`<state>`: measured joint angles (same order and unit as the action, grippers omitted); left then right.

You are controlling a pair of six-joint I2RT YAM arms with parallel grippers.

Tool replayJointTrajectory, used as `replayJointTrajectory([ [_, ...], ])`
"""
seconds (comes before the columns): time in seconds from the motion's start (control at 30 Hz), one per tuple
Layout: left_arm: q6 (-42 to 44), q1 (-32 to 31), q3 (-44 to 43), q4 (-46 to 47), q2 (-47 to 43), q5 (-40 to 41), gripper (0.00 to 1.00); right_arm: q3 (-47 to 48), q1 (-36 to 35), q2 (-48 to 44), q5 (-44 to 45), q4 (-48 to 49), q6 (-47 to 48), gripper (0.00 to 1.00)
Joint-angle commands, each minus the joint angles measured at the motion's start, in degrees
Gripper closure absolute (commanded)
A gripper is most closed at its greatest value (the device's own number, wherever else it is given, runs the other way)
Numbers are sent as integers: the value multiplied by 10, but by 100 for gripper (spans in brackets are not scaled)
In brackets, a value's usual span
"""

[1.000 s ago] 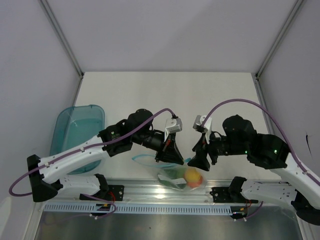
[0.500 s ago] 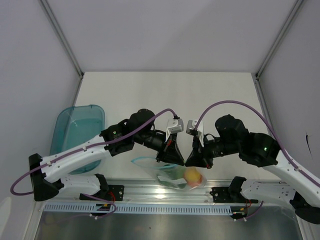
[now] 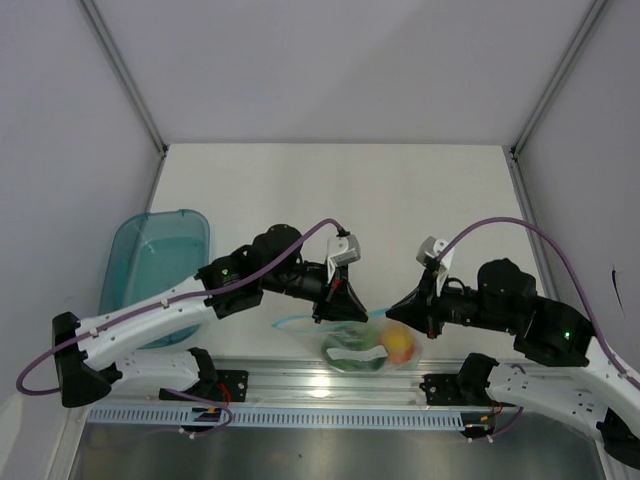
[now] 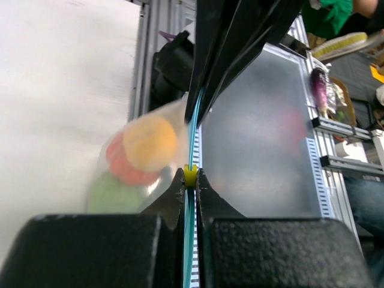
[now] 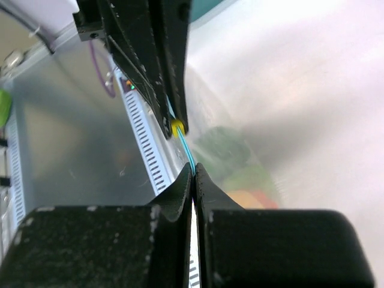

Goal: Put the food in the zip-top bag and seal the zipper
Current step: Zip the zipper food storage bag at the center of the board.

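Observation:
The zip-top bag (image 3: 362,347) hangs clear and crinkly between both grippers at the table's near edge. Inside it sits the food: an orange round fruit (image 3: 398,343) and green pieces (image 3: 350,340). In the left wrist view my left gripper (image 4: 191,174) is shut on the light blue zipper (image 4: 193,135), with a small yellow slider (image 4: 191,174) at its fingertips. The orange fruit (image 4: 150,141) and a green piece (image 4: 111,192) show blurred through the plastic. My right gripper (image 5: 194,170) is shut on the same zipper (image 5: 185,148), a short way from the slider (image 5: 177,127). From above, the left gripper (image 3: 352,312) and right gripper (image 3: 393,312) face each other.
A teal translucent tray (image 3: 150,255) stands at the table's left edge beside the left arm. An aluminium rail (image 3: 330,385) with the arm bases runs along the near edge, just below the hanging bag. White enclosure walls bound the table.
The right gripper came in to the bag's mouth, shut on the zipper, then drew back to the right. The bag has shifted slightly right. The left gripper kept its grip.

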<state>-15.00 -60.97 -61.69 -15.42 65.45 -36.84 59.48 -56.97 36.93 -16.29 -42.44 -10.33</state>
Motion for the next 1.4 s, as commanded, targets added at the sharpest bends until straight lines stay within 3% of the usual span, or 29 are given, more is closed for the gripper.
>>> replayJointTrajectory([
  [0.0, 7, 1, 25, -34, -32, 47, 99, 1, 4, -41, 107, 60, -35, 100],
  [0.43, 21, 17, 83, -131, -131, 117, 99, 12, 5, -62, 165, 21, -37, 100],
  [0.93, -36, 30, 140, -236, -268, 207, 99, 0, 5, -93, 299, 2, -70, 100],
  [1.37, -102, 32, 146, -287, -326, 304, 100, -23, 5, -83, 333, -5, -111, 100],
])
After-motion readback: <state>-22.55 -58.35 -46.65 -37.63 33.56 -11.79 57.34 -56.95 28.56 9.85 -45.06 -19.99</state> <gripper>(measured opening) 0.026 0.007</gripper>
